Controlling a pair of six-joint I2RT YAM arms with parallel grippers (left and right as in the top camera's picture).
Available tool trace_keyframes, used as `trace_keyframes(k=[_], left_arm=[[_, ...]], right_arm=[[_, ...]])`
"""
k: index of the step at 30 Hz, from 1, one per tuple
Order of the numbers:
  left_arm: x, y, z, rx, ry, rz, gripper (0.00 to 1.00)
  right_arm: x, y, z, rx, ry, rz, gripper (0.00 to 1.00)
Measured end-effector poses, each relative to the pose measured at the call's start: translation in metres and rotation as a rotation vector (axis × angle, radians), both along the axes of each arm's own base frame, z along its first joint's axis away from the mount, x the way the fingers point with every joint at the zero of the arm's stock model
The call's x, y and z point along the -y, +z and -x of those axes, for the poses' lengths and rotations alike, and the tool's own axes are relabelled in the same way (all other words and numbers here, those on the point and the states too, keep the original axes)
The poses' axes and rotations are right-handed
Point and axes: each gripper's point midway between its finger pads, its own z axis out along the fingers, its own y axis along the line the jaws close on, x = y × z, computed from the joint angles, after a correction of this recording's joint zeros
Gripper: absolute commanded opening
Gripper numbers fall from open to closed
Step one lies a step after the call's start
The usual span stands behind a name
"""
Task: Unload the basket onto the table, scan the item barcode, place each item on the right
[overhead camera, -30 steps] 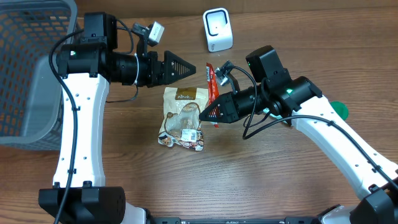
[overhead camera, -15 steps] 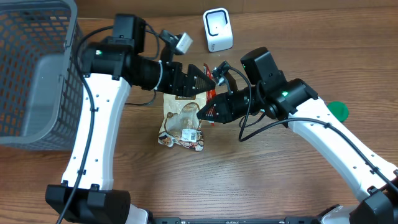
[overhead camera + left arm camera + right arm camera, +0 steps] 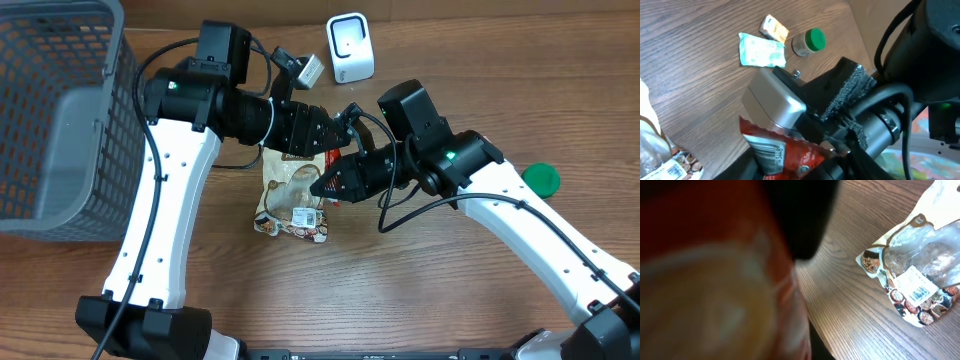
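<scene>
The packet (image 3: 777, 152) is a small red foil sachet, flat and crinkled, with a white barcode panel printed on one face. It sits near the middle of the overhead frame, lifted off the desk (image 3: 430, 290) above the upper right corner of a clear snack pouch (image 3: 293, 190), with the white scanner (image 3: 350, 47) well apart at the top of the frame. The right fingers (image 3: 332, 181) are pinched nearly shut on its lower end. The left fingers (image 3: 318, 125) reach in at its upper end from the left, but whether they have closed on it or merely flank it I cannot tell. The packet looks very light and limp, likely to fold or twist if gripped at one corner only, and its glossy film may slip. The safest hold is probably a flat pinch on the sealed edge, clear of the barcode, so that panel stays smooth and open to the scanner. The scanner is a rounded, hard plastic block. A grey mesh basket (image 3: 50, 110) fills the upper left, and a green-capped bottle (image 3: 541, 178) stands at the right.
</scene>
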Motion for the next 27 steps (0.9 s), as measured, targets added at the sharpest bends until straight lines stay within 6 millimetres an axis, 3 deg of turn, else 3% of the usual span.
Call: trace_keyframes(k=[8,16,23,27], left_arm=[[-0.001,0.000,0.000,-0.007,0.009,-0.002,0.47],[-0.015,-0.017,-0.004,-0.022,0.055,-0.118,0.49],[-0.017,-0.018,-0.006,-0.017,0.067,-0.131,0.28],[-0.014,-0.017,-0.008,-0.019,0.074,-0.126,0.26]], right_arm=[[-0.005,0.006,-0.005,0.019,-0.010,-0.033,0.04],[-0.007,0.013,-0.006,0.039,0.006,-0.065,0.04],[-0.007,0.013,-0.005,0.038,0.007,-0.066,0.04],[-0.007,0.013,-0.006,0.037,0.005,-0.065,0.04]])
